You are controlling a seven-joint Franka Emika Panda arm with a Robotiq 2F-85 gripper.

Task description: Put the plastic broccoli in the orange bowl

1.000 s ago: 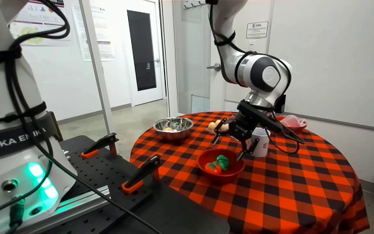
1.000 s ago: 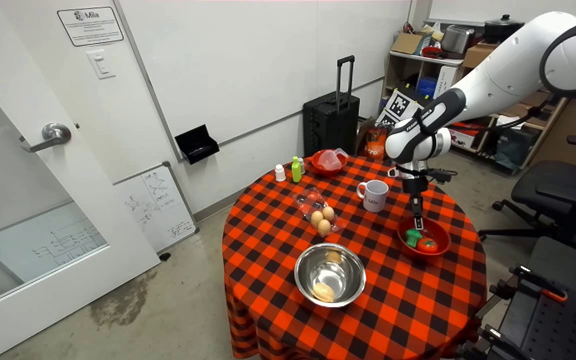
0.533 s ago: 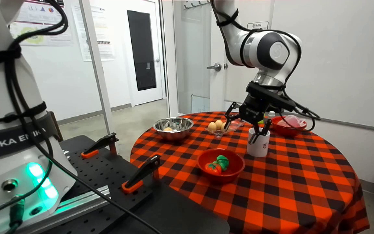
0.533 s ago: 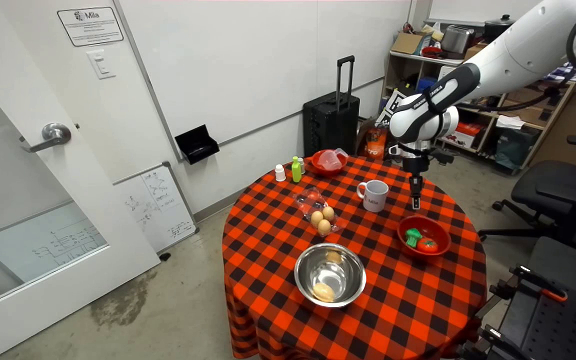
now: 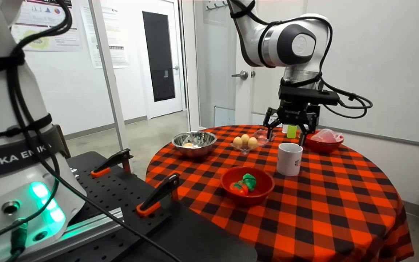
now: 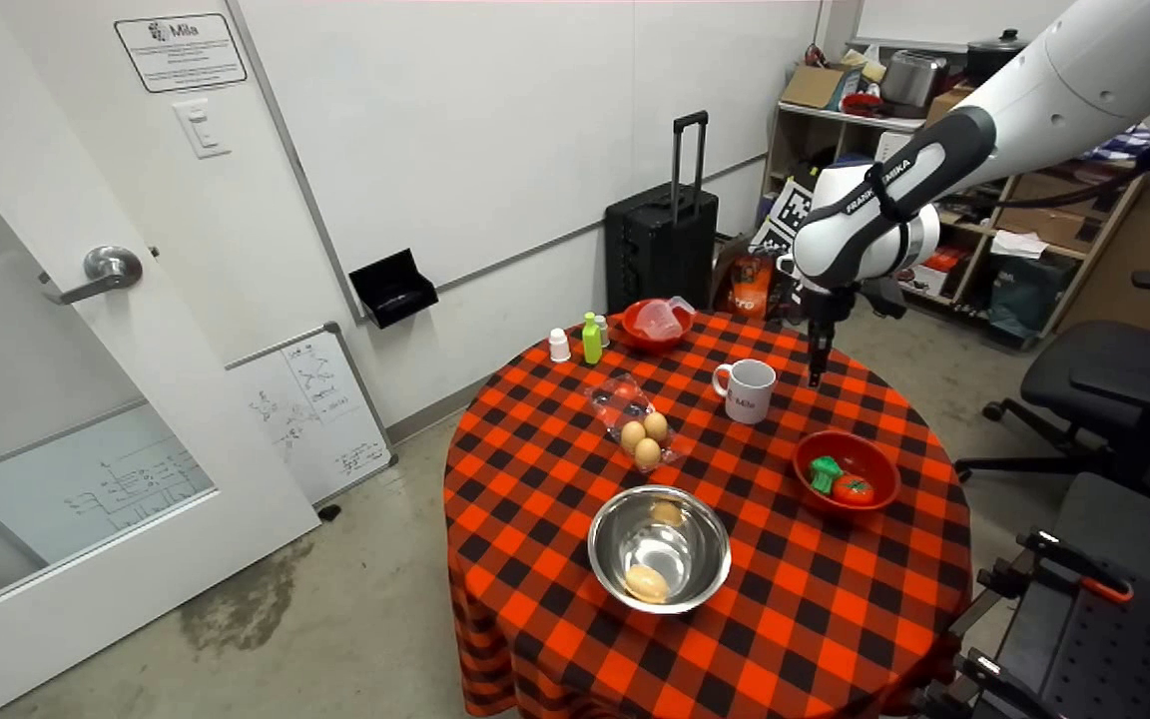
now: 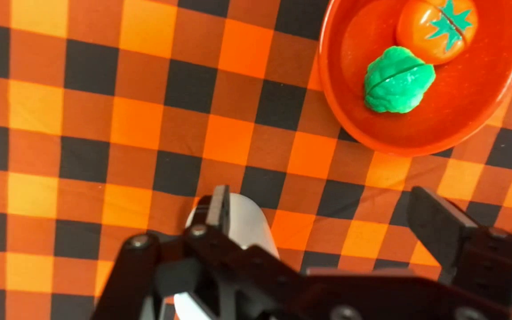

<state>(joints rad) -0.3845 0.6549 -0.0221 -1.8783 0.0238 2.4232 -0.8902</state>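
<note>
I see the small bright green plastic broccoli (image 7: 399, 80) resting inside the wide, shallow, shiny red-orange plastic bowl (image 7: 474, 111), right beside a round, shiny red toy tomato (image 7: 416, 33) with a green star on top; from above the two look as if they touch. In the wrist view I look down on the broccoli, and it is a bumpy lump, about as wide as it is long, with a thin dark line across it that slants from low on the left to high on the right. Its long way is easier to see in an exterior view: the fat head (image 6: 824, 465) is at the top and the thin stem (image 6: 823, 485) points down the picture. I can't tell if it stands straight or leans. My black gripper (image 5: 286, 139) hangs up above the red-and-black checked table (image 5: 304, 225), away from the bowl, with its two jaws spread wide apart. In the wrist view one finger (image 7: 217, 209) covers part of the round white mug (image 7: 249, 218); an exterior view shows me the mug's handle (image 6: 720, 380). Both exterior views show the shiny silver metal bowl (image 6: 610, 539) with a pale egg (image 6: 646, 584) in it, which the wrist view leaves out. Only an exterior view shows the green lights (image 5: 48, 202) on the robot's white base (image 5: 9, 193).
</note>
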